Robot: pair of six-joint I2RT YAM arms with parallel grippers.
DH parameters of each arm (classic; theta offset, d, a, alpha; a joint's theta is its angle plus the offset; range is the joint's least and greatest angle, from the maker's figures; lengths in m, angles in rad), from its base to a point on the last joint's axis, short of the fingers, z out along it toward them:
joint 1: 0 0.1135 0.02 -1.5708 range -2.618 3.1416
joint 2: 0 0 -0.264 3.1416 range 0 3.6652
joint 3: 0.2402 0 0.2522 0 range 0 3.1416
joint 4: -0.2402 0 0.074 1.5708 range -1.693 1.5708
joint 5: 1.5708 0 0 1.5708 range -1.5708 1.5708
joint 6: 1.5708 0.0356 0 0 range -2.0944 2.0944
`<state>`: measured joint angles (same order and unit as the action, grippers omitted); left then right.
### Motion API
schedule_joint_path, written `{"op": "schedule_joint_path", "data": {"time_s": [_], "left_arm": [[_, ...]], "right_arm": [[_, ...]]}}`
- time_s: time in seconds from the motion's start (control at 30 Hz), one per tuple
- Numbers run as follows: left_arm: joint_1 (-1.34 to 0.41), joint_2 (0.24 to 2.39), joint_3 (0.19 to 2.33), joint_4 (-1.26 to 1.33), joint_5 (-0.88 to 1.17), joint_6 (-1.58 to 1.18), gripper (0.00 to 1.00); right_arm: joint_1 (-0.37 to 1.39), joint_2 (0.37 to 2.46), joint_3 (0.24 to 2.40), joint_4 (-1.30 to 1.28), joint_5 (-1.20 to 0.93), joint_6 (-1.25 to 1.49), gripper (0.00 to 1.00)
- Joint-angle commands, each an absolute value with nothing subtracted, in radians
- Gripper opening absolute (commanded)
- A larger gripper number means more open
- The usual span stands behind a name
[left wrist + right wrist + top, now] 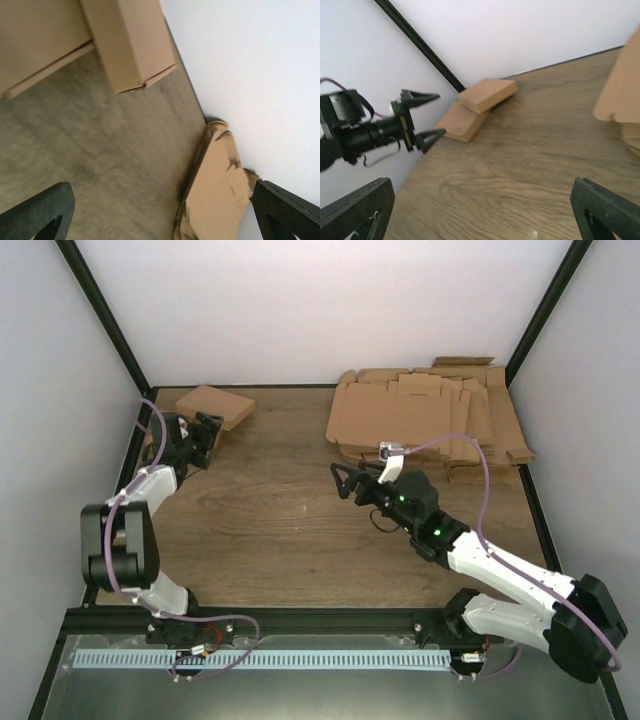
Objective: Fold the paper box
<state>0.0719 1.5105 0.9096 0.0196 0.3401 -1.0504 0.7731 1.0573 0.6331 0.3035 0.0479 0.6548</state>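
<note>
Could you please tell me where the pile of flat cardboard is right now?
In the top view, the pile of flat cardboard lies in the far right corner, just beyond the open right hand.

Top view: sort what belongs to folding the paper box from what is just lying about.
Job: stack of flat box blanks, far right; left gripper and right gripper, both open and empty.
Lying about: folded boxes, far left corner.
</note>
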Motion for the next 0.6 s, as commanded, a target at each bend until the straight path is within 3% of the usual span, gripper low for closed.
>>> {"op": "schedule_joint_path", "data": {"time_s": [0.0, 0.3, 0.57], "left_arm": [[0.094, 1.665, 0.981, 0.312, 0.545, -1.176, 1.00], [0.095, 1.858, 1.045, 0.403, 0.527, -1.275, 1.00], [0.095, 1.983, 1.126, 0.448, 0.511, -1.310, 0.91]], "right_arm": [[0.716, 0.975, 0.558, 0.286, 0.037, 0.549, 1.00], [0.669, 0.892, 0.407, 0.413, 0.119, 0.458, 1.00], [0.668, 0.923, 0.387, 0.464, 0.093, 0.455, 1.00]]}}
